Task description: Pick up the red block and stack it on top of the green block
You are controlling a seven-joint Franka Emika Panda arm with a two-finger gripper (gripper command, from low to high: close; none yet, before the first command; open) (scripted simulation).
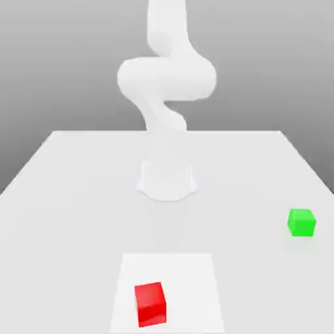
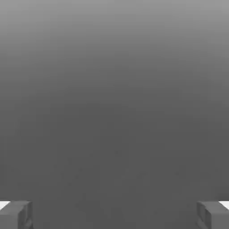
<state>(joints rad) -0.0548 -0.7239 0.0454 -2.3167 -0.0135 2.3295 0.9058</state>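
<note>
Claw [image 2: 114, 214] wide open, holding nothing. Red block [image 1: 150, 304] sits low centre of the exterior view on a paler patch of the counter [image 1: 72, 189]; green block [image 1: 301, 222] well apart, mid right. Reach is next: centre above red, square to its faces, drop straight.

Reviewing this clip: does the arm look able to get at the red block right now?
Probably yes. The red block sits alone on the table, well apart from the green block, and the end effector is open.
</note>
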